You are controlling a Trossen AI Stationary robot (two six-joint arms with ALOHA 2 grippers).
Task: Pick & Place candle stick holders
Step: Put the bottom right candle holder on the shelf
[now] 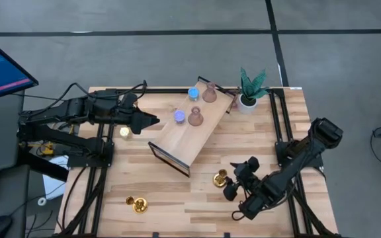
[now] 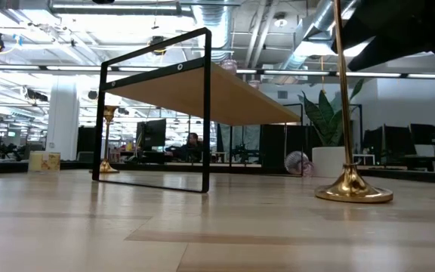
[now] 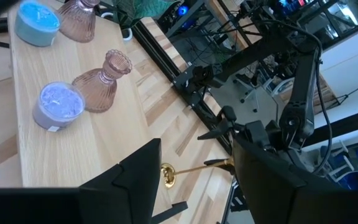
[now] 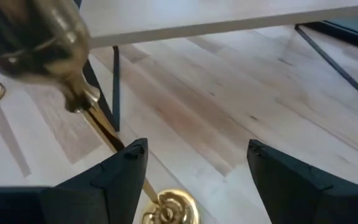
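A raised wooden shelf (image 1: 177,142) on black legs stands mid-table. On it are a blue holder (image 1: 193,94), a violet one (image 1: 179,116) and two dusty-pink ones (image 1: 209,93) (image 1: 195,118). My left gripper (image 1: 152,121) is open and empty at the shelf's left side, and its wrist view shows the same holders (image 3: 58,106). A yellow holder (image 1: 125,132) sits on the table under the left arm. A gold stemmed holder (image 1: 221,178) stands upright on its round base (image 4: 169,208). My right gripper (image 4: 191,162) is open around it. Another gold holder (image 1: 137,203) is near the front left. My right gripper comes level at the gold holder's thin stem (image 4: 101,127), high up near the cup. The stem passes right beside one open finger (image 4: 126,168); whether that finger touches it, I cannot tell. The holder stands upright on the table.
A green plant in a white pot (image 1: 250,89) stands at the far right corner. The shelf's black frame legs (image 2: 206,113) stand just beyond the gold holder (image 2: 346,113). Bare tabletop lies between the two gold holders at the front.
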